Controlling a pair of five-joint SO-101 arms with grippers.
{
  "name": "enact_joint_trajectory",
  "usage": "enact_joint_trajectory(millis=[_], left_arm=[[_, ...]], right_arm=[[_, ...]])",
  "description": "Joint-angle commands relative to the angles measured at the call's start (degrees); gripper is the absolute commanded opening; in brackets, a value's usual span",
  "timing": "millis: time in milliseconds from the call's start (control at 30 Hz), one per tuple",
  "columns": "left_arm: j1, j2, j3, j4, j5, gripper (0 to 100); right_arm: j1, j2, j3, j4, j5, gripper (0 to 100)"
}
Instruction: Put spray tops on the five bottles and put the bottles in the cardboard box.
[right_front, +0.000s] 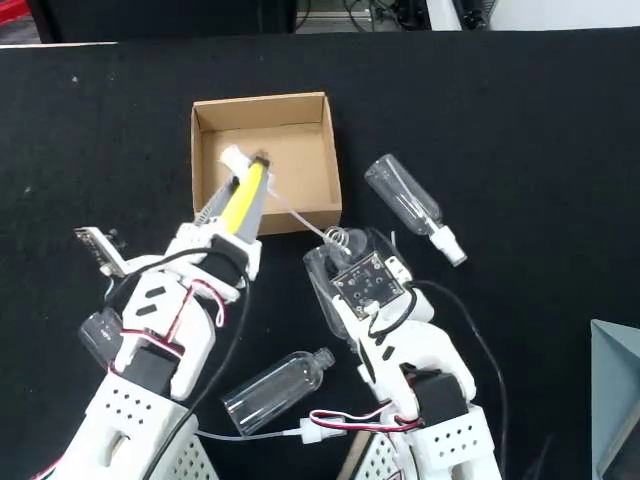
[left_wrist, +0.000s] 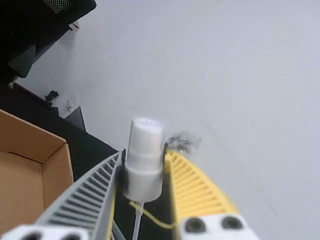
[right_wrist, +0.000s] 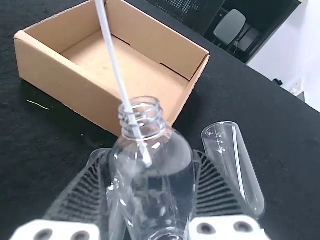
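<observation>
My left gripper is closed snugly on a white spray top — grey finger on one side, yellow finger on the other, with the cap's head poking out past the fingertips. In the high view that gripper hangs over the cardboard box, its fingertips roughly over the middle. The top's thin dip tube slants away from it towards my right gripper, and its end sits just inside the open neck of a clear bottle. That bottle stands upright, clamped between the right gripper's two ribbed fingers, which are only as far apart as the bottle is wide. The top is not yet seated on the neck. Just beside the right gripper, on its outer side, a second bottle lies on the black table with a spray top already on. Back behind both grippers, between the two arms, an uncapped bottle lies on its side — a loose spray top is near it.
</observation>
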Motion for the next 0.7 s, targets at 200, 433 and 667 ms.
enact_joint_trajectory(millis=[200,433,667], left_arm=[[1.36,-1.23,-0.13,-1.05,-1.32,3],[1.54,-1.14,-0.13,-1.05,-1.32,3],[4.18,-1.23,1.19,-1.05,-1.41,3]], right_arm=[[-0.97,-5.76,-0.31,0.26,0.26,6.7],[-0.97,-5.76,-0.40,0.26,-3.25,6.6],[-0.97,-5.76,-0.48,0.26,-5.54,6.7]])
